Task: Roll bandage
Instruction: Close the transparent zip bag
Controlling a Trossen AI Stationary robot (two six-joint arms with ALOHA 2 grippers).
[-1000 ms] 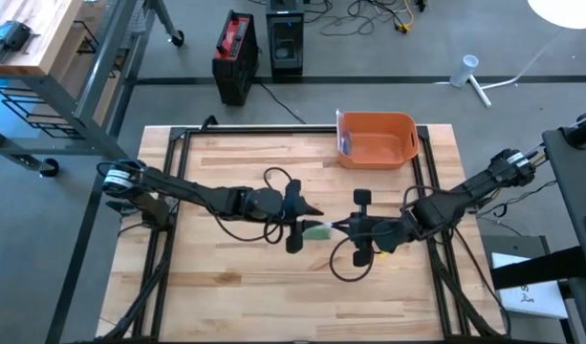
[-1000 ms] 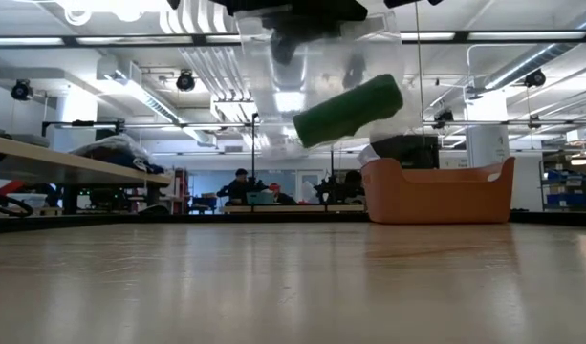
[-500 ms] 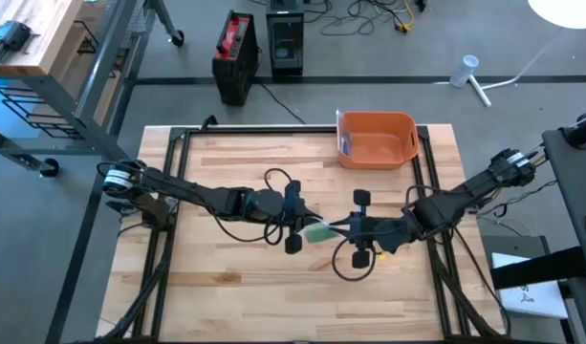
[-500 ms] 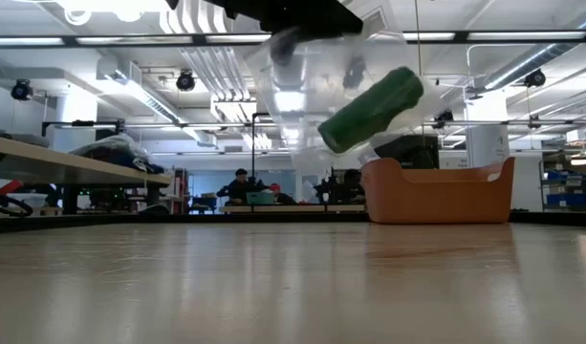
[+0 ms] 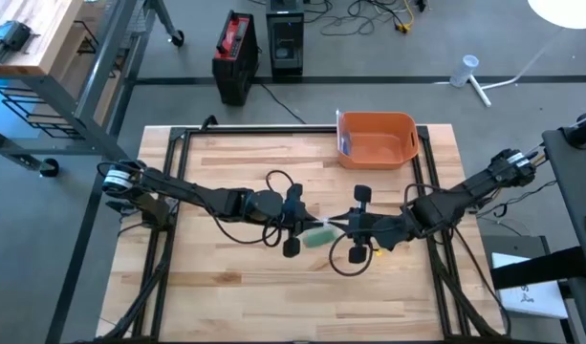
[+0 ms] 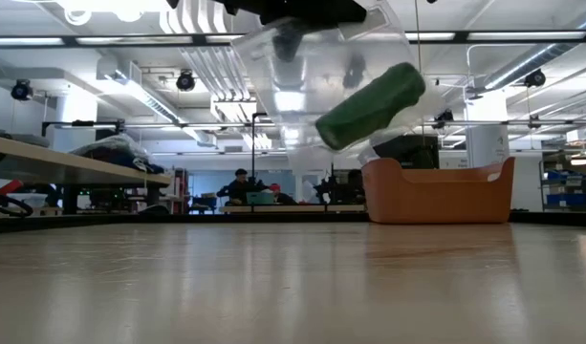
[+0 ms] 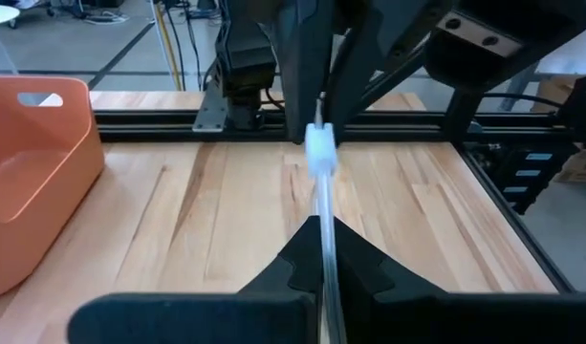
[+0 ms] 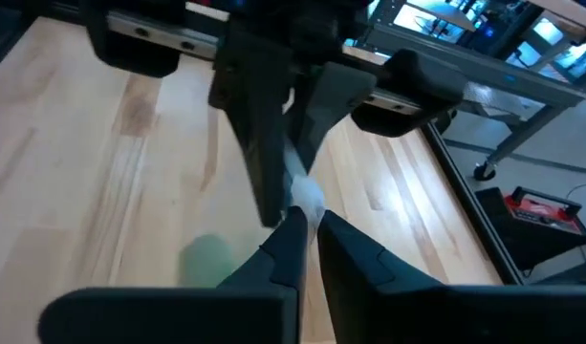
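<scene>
A green bandage roll (image 6: 371, 103) sits inside a clear plastic wrapper (image 6: 302, 72) that hangs well above the table's middle. The roll shows as a pale green patch (image 5: 318, 235) in the high view, between the two grippers. My left gripper (image 5: 305, 229) comes from the left and is shut on the wrapper. My right gripper (image 5: 336, 228) comes from the right and is shut on the same wrapper, fingertips nearly meeting the left ones. The roll lies tilted, its right end higher. My left gripper pinches a thin edge of the clear wrapper (image 7: 324, 250) between its two fingers, coming nearly level from the table's left. The wrapper is clear of the table. My right gripper pinches a bunched bit of the wrapper (image 8: 306, 199) between its fingertips, slanting down from the table's right. The green roll (image 8: 209, 262) hangs in the wrapper below the fingers.
An orange bin (image 5: 377, 139) stands at the table's far edge, right of centre. Black frame rails (image 5: 168, 191) run along the left, right and far sides. Bare wood lies near the front edge.
My left gripper has shut on the wrapper. The green roll has shifted a little toward the table's right and tipped steeper inside the wrapper, staying clear of the table.
</scene>
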